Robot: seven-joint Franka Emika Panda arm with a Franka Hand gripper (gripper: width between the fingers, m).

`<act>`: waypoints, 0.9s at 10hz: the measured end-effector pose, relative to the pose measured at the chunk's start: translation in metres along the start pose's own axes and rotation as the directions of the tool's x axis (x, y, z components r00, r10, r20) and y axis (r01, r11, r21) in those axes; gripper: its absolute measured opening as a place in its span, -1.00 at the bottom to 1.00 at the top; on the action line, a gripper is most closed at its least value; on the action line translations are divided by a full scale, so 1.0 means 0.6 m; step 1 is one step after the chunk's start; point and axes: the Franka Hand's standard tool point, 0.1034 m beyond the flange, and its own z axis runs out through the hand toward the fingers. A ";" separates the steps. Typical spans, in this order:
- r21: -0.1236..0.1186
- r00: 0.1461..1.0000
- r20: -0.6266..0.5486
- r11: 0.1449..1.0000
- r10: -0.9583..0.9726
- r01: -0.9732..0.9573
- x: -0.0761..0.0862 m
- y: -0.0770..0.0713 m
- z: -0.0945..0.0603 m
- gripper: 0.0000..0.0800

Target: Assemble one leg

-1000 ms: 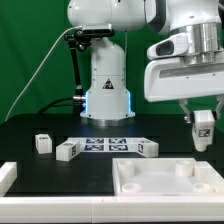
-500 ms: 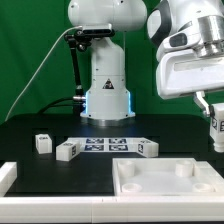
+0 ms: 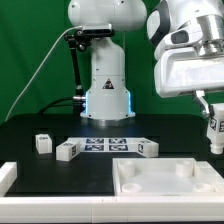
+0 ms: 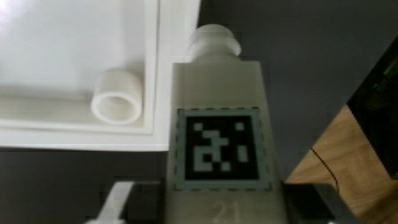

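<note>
Leg (image 3: 212, 130) hangs in the air at the exterior view's right edge, partly cut by the frame, raised clear of the black table (image 3: 40, 122) and above the far corner of the tray (image 3: 160, 176). The gripper (image 3: 211, 112) is pinching it from 2 sides, its fingers pressed onto the block and not spread. In the wrist view the leg (image 4: 221, 130) runs straight out from the hand with its tag facing the camera and its narrow peg (image 4: 214, 40) leading. The peg lies just beside the rim of the tray (image 4: 71, 130), and a round boss (image 4: 116, 95) stands inside the tray's corner near it. The step in hand looks like carrying the leg to that corner mount. To do it well, the arm should bring the peg in line with the boss before any descent, because the leg now sits to one side of it, over the dark table and not over the tray. The leg's long axis should match the boss's axis, so that the peg enters squarely and does not catch on the rim. A slow, light approach suits a small part held only by friction, since a sideways knock could twist it in the grip. The spare legs (image 3: 67, 150) and the marker board (image 3: 105, 144) lie well apart from this corner, so they should not get in the way.
</note>
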 end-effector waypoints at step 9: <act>-0.046 0.986 -0.027 0.986 -0.163 0.162 0.030 0.062 0.036 -0.27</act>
